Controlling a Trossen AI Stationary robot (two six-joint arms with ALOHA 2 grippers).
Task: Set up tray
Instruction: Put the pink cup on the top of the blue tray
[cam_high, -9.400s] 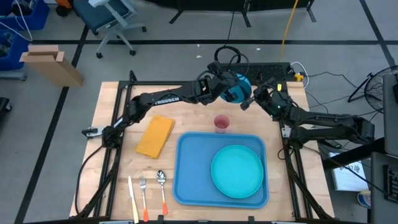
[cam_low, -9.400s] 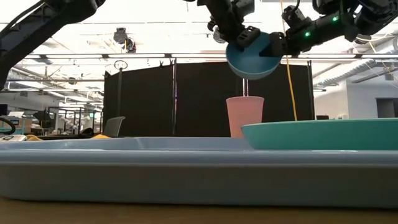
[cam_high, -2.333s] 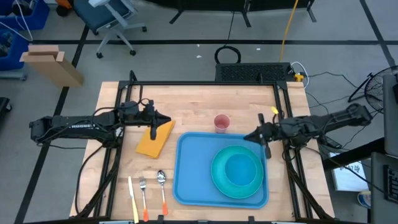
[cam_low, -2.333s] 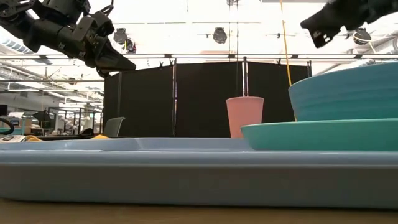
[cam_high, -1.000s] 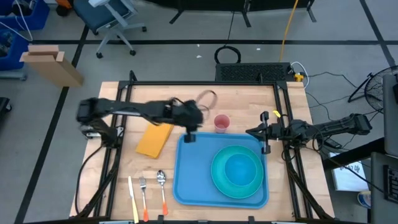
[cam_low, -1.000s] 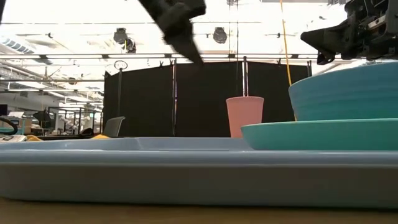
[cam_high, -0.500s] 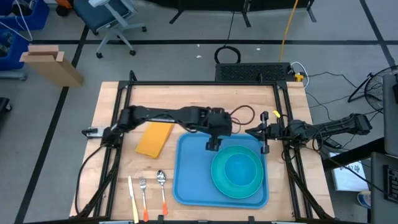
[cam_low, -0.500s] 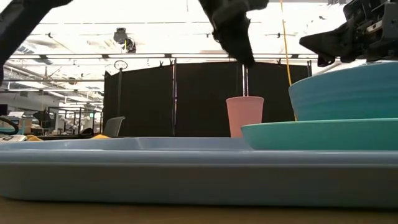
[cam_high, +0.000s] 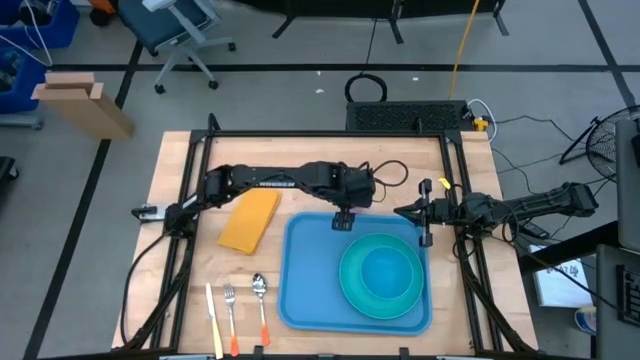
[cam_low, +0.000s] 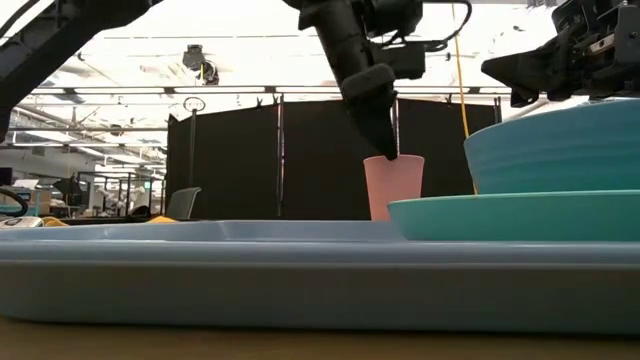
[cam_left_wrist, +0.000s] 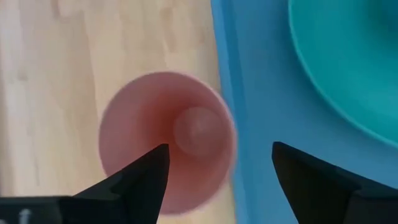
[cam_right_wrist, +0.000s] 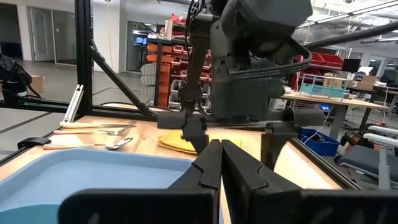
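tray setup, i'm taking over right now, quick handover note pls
Left gripper: open, poised directly over the pink cup, not gripping yet.
Right gripper: shut, empty, waiting at the tray's right edge.
Tray: holds the turquoise plate with the bowl on it.
Off the tray: cup just past its far rim; yellow napkin, knife, fork and spoon to its left.
Left: presumably cup, napkin, cutlery.
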